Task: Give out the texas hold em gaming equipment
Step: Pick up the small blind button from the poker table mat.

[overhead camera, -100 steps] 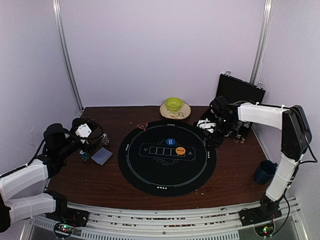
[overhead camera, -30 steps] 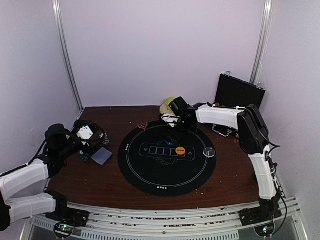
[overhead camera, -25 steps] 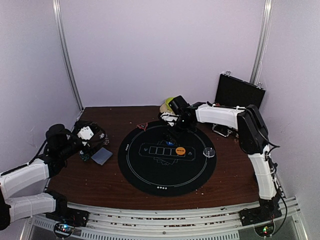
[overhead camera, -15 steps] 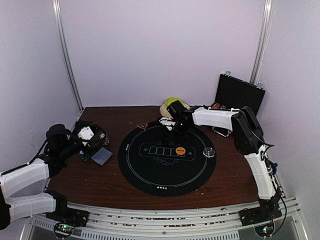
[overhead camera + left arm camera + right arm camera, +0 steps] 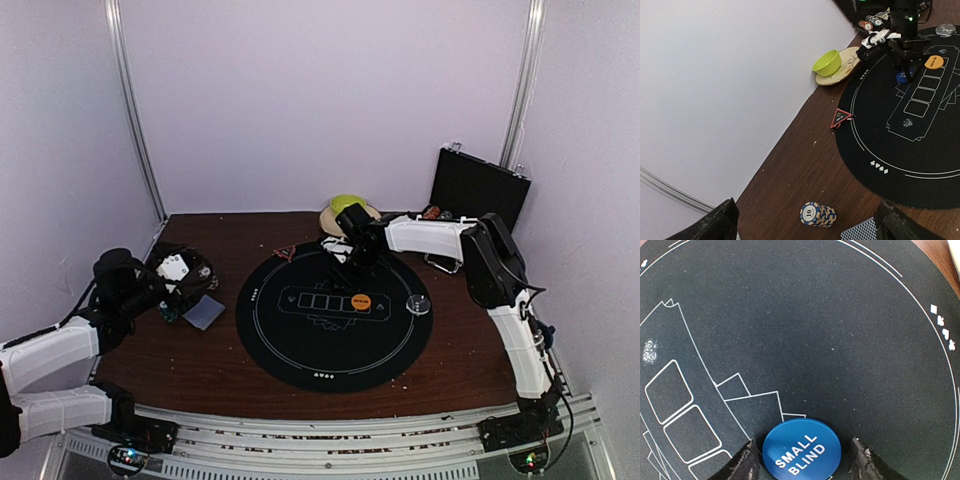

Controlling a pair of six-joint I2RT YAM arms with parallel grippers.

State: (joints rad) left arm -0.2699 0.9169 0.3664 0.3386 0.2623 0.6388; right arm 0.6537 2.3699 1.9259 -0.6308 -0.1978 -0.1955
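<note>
Seemingly, right pincer (image 5: 805, 460) straddles blue disc (image 5: 801, 446), gaps either side.

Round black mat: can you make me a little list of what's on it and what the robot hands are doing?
mat: round black poker mat on brown wooden table
on mat: blue SMALL BLIND disc, orange disc, clear disc
mat's far-left edge: small red triangle marker
left of mat: striped poker chip stack, blue-backed card deck
right gripper: open, one finger each side of the blue disc
left gripper: open, holding nothing
</note>
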